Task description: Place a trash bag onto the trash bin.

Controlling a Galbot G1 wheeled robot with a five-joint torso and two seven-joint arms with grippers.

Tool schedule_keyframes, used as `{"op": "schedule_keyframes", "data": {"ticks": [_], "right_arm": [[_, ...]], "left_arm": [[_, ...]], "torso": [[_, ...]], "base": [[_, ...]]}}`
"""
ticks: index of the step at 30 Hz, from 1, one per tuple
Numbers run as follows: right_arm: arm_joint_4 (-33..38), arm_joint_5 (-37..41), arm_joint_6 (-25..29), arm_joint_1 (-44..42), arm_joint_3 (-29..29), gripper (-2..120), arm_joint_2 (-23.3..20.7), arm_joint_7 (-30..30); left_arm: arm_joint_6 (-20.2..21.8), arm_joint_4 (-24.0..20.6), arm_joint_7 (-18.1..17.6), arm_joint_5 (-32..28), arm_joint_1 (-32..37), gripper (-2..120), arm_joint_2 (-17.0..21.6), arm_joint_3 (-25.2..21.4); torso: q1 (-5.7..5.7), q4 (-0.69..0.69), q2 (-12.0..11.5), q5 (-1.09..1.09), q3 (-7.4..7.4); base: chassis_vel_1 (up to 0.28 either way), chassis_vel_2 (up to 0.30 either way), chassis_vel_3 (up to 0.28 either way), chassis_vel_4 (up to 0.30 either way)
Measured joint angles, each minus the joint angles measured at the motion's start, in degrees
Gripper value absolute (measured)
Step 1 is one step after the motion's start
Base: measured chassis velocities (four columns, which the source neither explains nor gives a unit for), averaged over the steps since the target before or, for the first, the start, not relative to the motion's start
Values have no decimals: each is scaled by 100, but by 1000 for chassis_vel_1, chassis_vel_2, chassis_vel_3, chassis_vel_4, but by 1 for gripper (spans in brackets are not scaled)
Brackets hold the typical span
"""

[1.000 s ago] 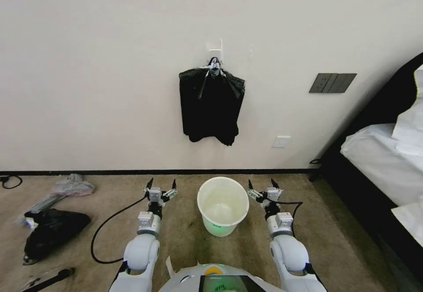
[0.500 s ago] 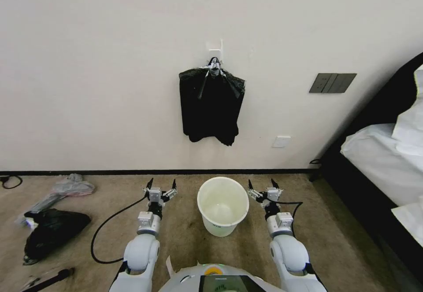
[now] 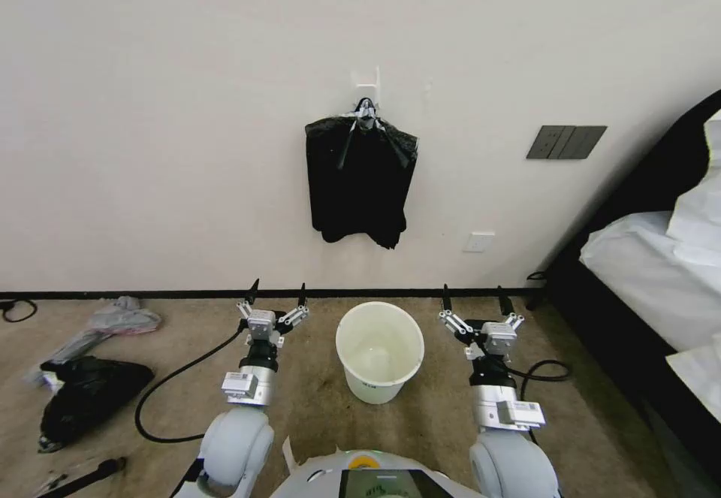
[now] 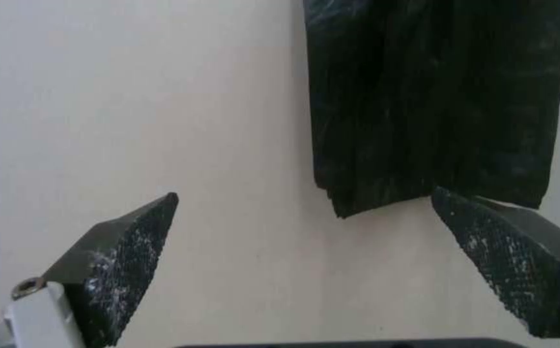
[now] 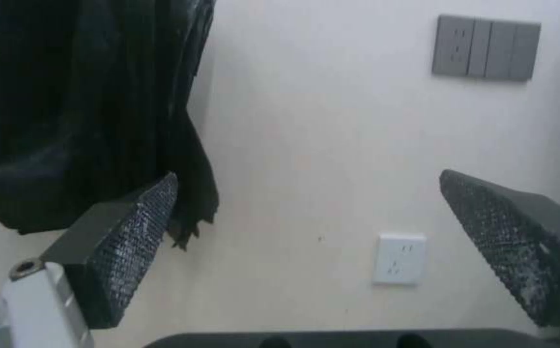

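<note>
The trash bin (image 3: 378,387), a cream-white round bucket, stands on the carpet between my two arms, and nothing lies inside it. No single trash bag is in view. A flat bundle of black bags (image 3: 360,186) hangs from a clip on a wall hook above the bin; it also appears in the wrist views as the bundle (image 4: 434,96) and the bundle (image 5: 67,111). My left gripper (image 3: 278,285) is open beside the bin's left, pointing at the wall, and seen as the left gripper (image 4: 304,193). My right gripper (image 3: 472,288) is open on the bin's right, seen as the right gripper (image 5: 308,174).
A bulging black sack (image 3: 86,393) and crumpled grey plastic (image 3: 113,321) lie on the floor at the left. A bed (image 3: 646,273) with a dark frame fills the right side. A wall socket (image 3: 478,241) and switch panel (image 3: 566,141) sit right of the bundle. Cables trail from both arms.
Both arms have lifted and reached toward the wall, the right one also shifting outward. The green glow at the bin's base has gone.
</note>
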Motion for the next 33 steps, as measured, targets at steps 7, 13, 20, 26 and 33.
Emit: {"op": "schedule_keyframes", "data": {"ticks": [7, 13, 20, 26, 33], "right_arm": [[-154, 176, -61, 136, -68, 100, -147, 10], [-278, 528, -225, 395, -125, 100, -379, -66], [-322, 2223, -812, 1105, -423, 100, -1006, -478], [-367, 3678, -1486, 2038, -918, 100, -1441, -617], [-705, 5135, -1980, 3358, -1185, 100, -1825, -549]], "left_arm": [[-1, 11, 9, 12, 37, 100, -12, -123], [-70, 33, 84, 6, 58, 100, 39, -168], [-300, 39, 251, -4, 188, 100, 134, -225], [-368, -15, 302, -4, 351, 100, 100, -334], [-447, -108, 302, 6, 544, 100, 17, -543]], "torso": [[0, 1, 0, -2, 0], [0, 0, 0, -2, 0], [0, 0, 0, -2, 1], [0, 1, 0, -3, 1], [0, 1, 0, -2, 1]], "base": [[0, 0, 0, 0], [0, 0, 0, 0], [0, 0, 0, 0], [0, 0, 0, 0], [0, 0, 0, 0]]}}
